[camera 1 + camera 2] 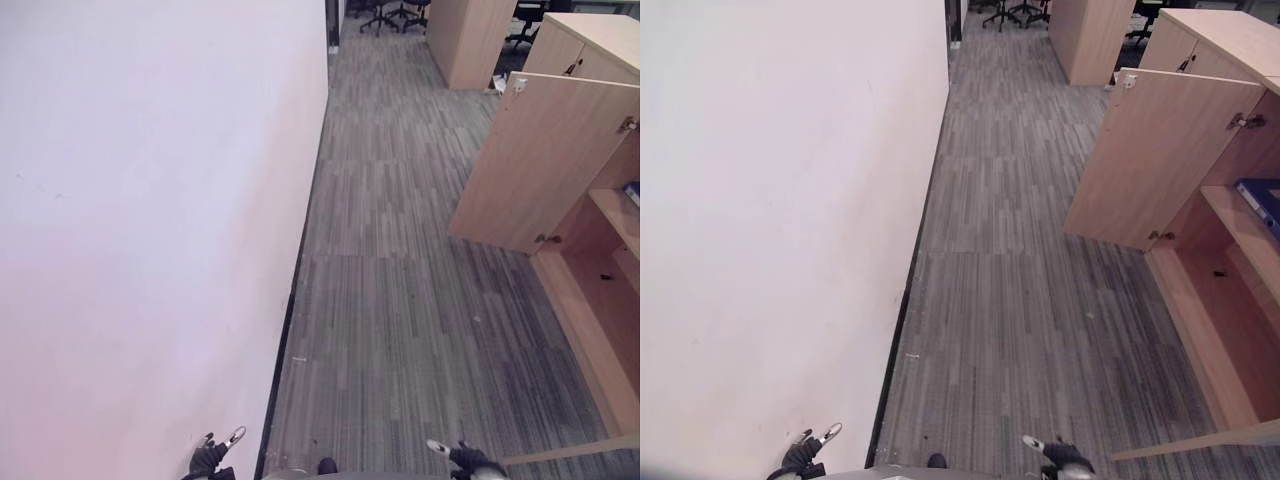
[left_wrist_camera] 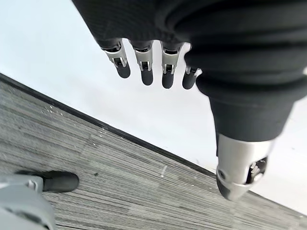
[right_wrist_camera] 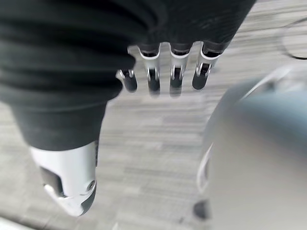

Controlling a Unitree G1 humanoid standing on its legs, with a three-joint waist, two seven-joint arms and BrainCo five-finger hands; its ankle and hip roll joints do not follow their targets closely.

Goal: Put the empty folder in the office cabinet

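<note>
Both robot hands, left (image 1: 208, 458) and right (image 1: 468, 459), are being carried low with fingers relaxed and nothing gripped. A blue folder (image 1: 1262, 200) is lying on a shelf (image 1: 1240, 228) inside the cabinet (image 1: 1200, 330), whose door (image 1: 1155, 160) is standing open for access.

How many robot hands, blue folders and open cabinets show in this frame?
Hands: 2, left hand and right hand
Folders: 1, blue folder
Cabinets standing open: 1, open cabinet
Total: 4
</note>
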